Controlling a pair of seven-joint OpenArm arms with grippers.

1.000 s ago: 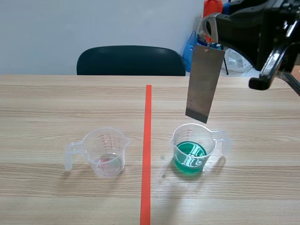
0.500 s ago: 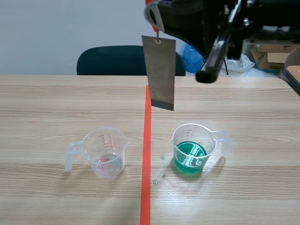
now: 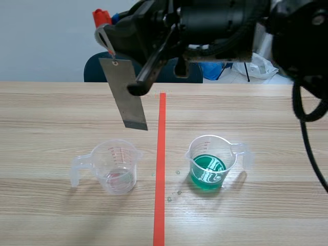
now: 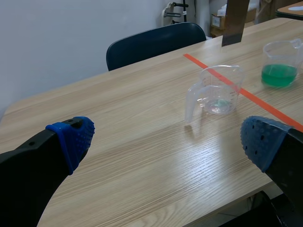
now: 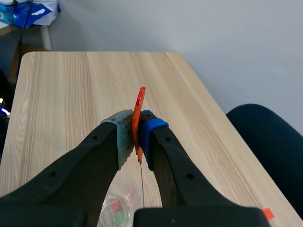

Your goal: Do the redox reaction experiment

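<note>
The right hand pinches the orange tab of the metal plate, which hangs near-vertical above the clear cup, slightly to its far side (not yet over the mouth); the left hand gapes empty, well off.

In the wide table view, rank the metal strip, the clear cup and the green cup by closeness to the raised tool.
1. Metal strip, hanging from the red clip in the right tool.
2. Clear cup, below, left of the tape.
3. Green cup, right of the tape.
</note>
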